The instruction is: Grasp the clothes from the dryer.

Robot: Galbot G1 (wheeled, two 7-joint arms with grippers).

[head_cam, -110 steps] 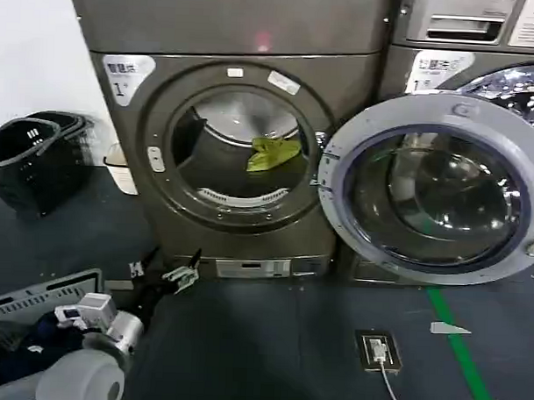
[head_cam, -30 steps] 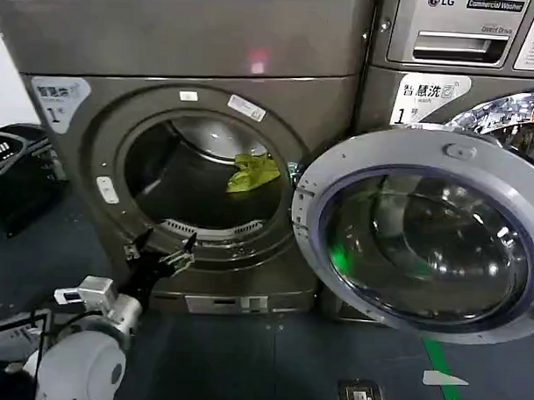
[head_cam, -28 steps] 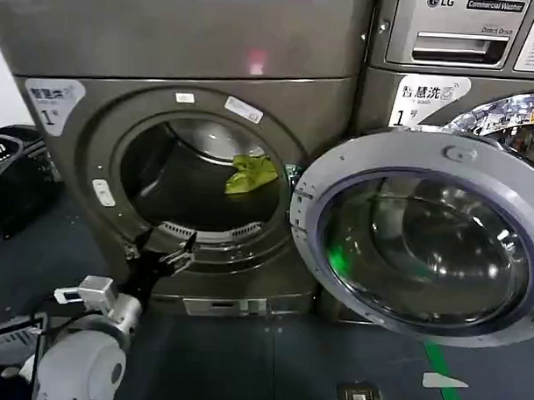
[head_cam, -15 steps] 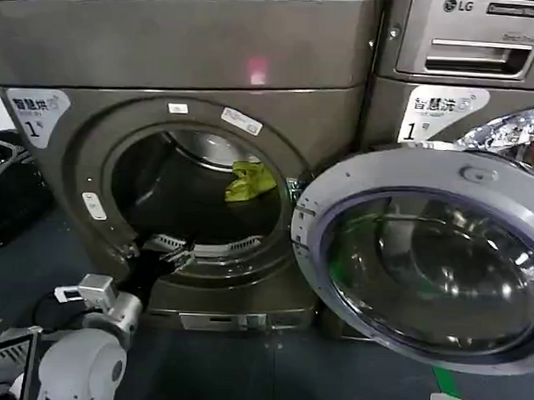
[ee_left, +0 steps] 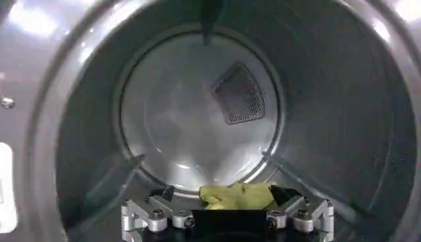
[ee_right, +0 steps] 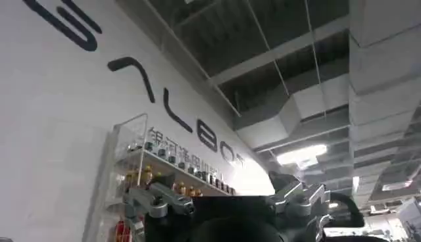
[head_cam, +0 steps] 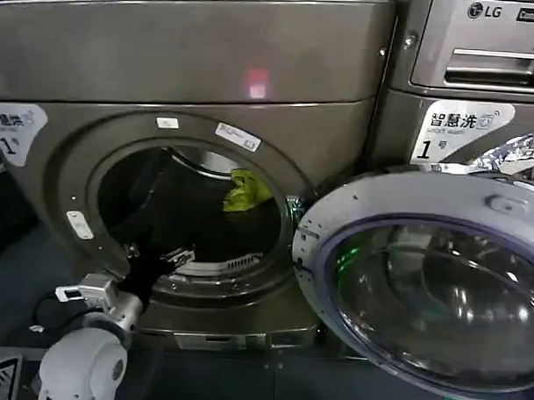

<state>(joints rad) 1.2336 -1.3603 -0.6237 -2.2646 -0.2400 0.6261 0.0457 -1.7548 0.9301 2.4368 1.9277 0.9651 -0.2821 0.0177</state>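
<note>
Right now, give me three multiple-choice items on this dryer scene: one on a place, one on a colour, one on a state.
1. Where are the clothes?
A. On the floor
B. Inside the dryer drum
C. Draped over the door

2. What colour are the clothes?
A. Yellow-green
B. Red
C. White

3. How is the dryer's door?
A. Shut
B. Missing
C. Swung open to the right

Answers:
1. B: the head view shows them deep in the drum, beyond the left gripper at the porthole's lower rim.
2. A: they show yellow-green in the left wrist view too.
3. C: the glass door hangs open beside the porthole.
</note>
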